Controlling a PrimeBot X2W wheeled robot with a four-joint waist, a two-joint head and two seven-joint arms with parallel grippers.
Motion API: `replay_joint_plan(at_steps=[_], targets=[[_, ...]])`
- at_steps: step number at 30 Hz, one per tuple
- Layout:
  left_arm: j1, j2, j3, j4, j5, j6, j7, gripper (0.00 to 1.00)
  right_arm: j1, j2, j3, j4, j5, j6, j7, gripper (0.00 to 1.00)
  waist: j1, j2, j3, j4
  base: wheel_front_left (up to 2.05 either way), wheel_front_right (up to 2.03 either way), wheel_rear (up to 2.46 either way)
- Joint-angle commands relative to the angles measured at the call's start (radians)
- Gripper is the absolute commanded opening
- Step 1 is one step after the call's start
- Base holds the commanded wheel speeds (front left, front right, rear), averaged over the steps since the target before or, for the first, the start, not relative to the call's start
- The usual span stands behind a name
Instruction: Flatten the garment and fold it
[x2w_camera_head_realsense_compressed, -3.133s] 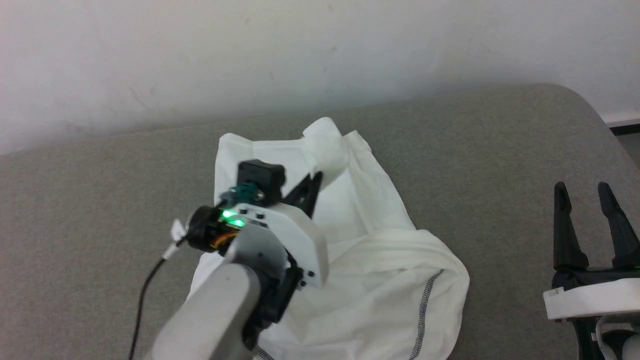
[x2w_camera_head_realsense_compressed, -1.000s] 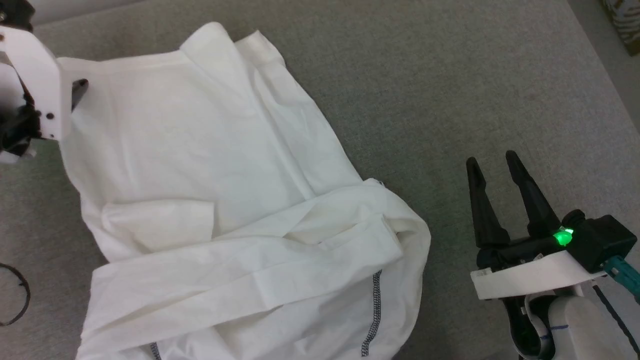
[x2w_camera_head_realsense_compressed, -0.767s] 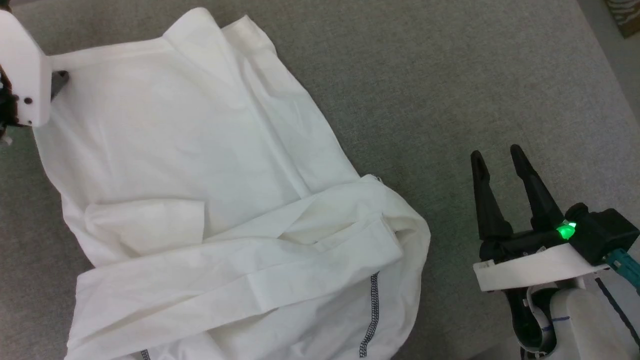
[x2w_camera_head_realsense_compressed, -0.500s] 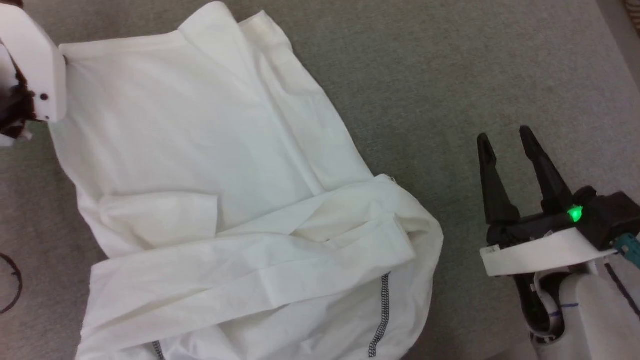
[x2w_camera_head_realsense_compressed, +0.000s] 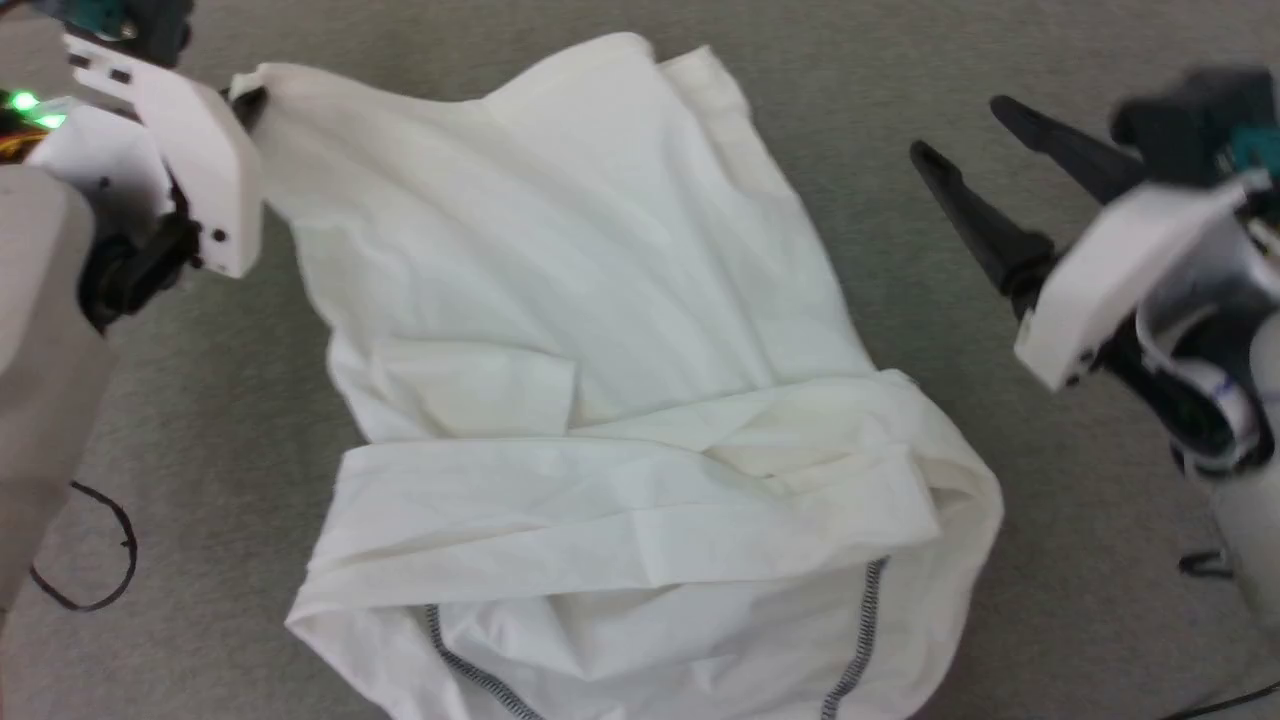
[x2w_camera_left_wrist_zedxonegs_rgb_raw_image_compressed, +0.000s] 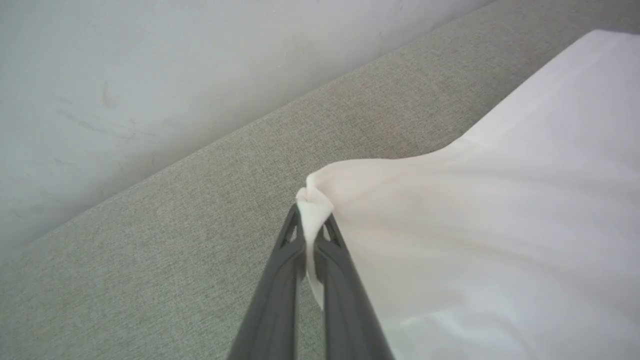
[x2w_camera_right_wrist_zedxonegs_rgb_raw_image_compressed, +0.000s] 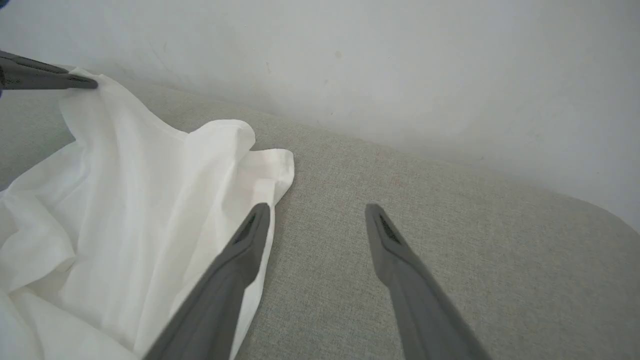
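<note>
Two claws are showing over a grey fabric-covered bench (x2w_camera_head_realsense_compressed: 900, 60), one at each side of a white garment (x2w_camera_head_realsense_compressed: 600, 350). The garment, a thin long-sleeved top, is lying mostly spread out on the middle of the bench, wrinkled, with a sleeve (x2w_camera_head_realsense_compressed: 620, 500) folded across its lower half. Dark grey stitching (x2w_camera_head_realsense_compressed: 865, 620) is running along the seams near its bottom edge.

At the upper left of the head view, the left claw (x2w_camera_head_realsense_compressed: 252, 100) is pinching one far corner of the garment. In the left wrist view, the left claw (x2w_camera_left_wrist_zedxonegs_rgb_raw_image_compressed: 310, 220) is gripping a small bunch of white cloth (x2w_camera_left_wrist_zedxonegs_rgb_raw_image_compressed: 475, 225) between nearly closed fingers, and that corner is pulling up into a taut peak above the bench (x2w_camera_left_wrist_zedxonegs_rgb_raw_image_compressed: 200, 200), with a pale wall (x2w_camera_left_wrist_zedxonegs_rgb_raw_image_compressed: 150, 75) behind.

At the upper right of the head view, the right claw (x2w_camera_head_realsense_compressed: 955, 127) is looking blurred, its fingers spread wide and holding nothing, just beside the garment's right edge. In the right wrist view, the right claw (x2w_camera_right_wrist_zedxonegs_rgb_raw_image_compressed: 317, 207) is gaping over bare bench (x2w_camera_right_wrist_zedxonegs_rgb_raw_image_compressed: 450, 250), and the garment (x2w_camera_right_wrist_zedxonegs_rgb_raw_image_compressed: 125, 200) is lying to its left, with the left claw (x2w_camera_right_wrist_zedxonegs_rgb_raw_image_compressed: 85, 82) showing at the far corner.

A black cable loop (x2w_camera_head_realsense_compressed: 100, 560) is lying on the bench at the lower left.
</note>
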Motion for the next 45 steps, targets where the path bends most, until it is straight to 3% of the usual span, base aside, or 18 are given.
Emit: replay_joint_plan(at_steps=[1,5,10,19,26,28,34,45], targets=[[0.018,-0.007,-0.006,-0.022,0.007,-0.006,-0.015,0.0,-0.05,-0.012,0.023,0.032,0.03,-0.001,0.04,1.0,0.0,0.0,0.003,0.087,0.0,0.0,0.0],[0.033,-0.033,-0.018,-0.108,0.017,0.0,-0.06,0.0,-0.213,-0.059,0.124,0.176,0.086,-0.001,0.173,1.0,0.0,0.0,0.036,0.151,0.0,0.0,0.0],[0.032,-0.087,-0.041,-0.182,0.033,0.007,-0.098,0.0,-0.373,-0.091,0.236,0.362,0.131,-0.001,0.26,1.0,0.0,0.0,0.074,0.234,0.0,0.0,0.0],[-0.003,-0.17,-0.076,-0.223,0.056,0.009,-0.142,0.0,-0.541,-0.092,0.356,0.606,0.155,-0.001,0.244,1.0,0.0,0.0,0.12,0.328,0.0,0.0,0.0],[-0.028,-0.204,-0.09,-0.203,0.057,0.004,-0.167,0.0,-0.563,-0.115,0.504,0.699,0.18,-0.001,0.257,1.0,0.0,0.0,0.132,0.353,0.0,0.0,0.0],[-0.031,-0.207,-0.092,-0.189,0.056,0.002,-0.176,0.0,-0.562,-0.139,0.568,0.701,0.175,-0.001,0.251,0.0,0.0,0.0,0.13,0.351,0.0,0.0,0.0],[-0.032,-0.202,-0.089,-0.134,0.048,-0.003,-0.21,0.0,-0.573,-0.188,0.63,0.742,0.214,-0.001,0.139,0.0,0.0,0.0,0.101,0.32,0.0,0.0,0.0],[-0.016,-0.173,-0.06,-0.016,0.04,0.002,-0.317,0.0,-0.614,-0.205,0.612,0.844,0.201,-0.001,-0.196,0.0,0.0,0.0,-0.029,0.217,0.0,0.0,0.0]])
